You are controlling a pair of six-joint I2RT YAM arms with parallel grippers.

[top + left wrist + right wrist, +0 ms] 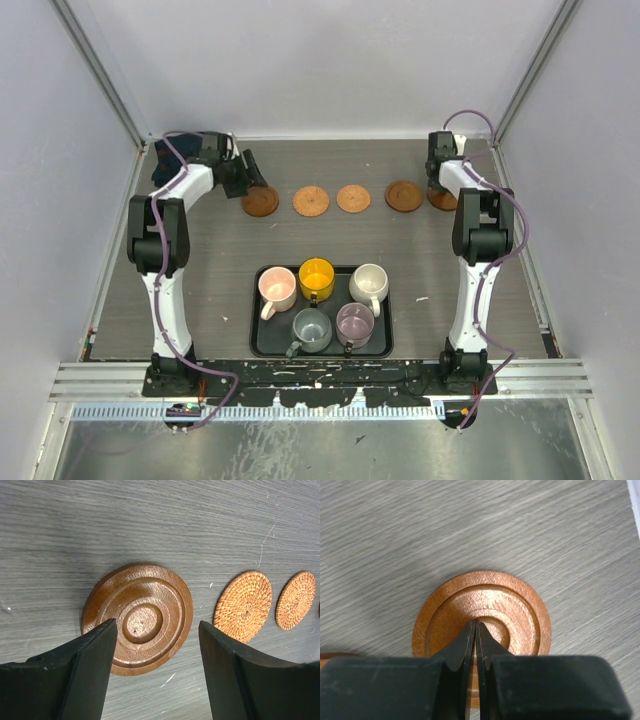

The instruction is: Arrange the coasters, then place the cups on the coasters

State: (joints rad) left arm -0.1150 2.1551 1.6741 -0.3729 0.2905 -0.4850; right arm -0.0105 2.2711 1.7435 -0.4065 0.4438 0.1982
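Five coasters lie in a row at the far side of the table: a dark wooden one [260, 202], two woven ones [311, 201] [353, 199], a dark one [404, 195] and an orange-brown one [441, 200] partly under the right arm. My left gripper [157, 630] stands open just over the far left edge of the ringed wooden coaster [137, 610], holding nothing. My right gripper [476, 622] is shut, its tips over the centre of the ringed orange-brown coaster [510, 600]. The cups, pink [277, 288], yellow [316, 276], cream [368, 283], grey-teal [311, 327] and mauve [354, 322], stand together nearer the arms.
The cups sit on a black rectangular tray [385, 345] at the near middle of the table. Grey walls and metal rails close in the table on both sides and at the back. Both arms reach to the far corners.
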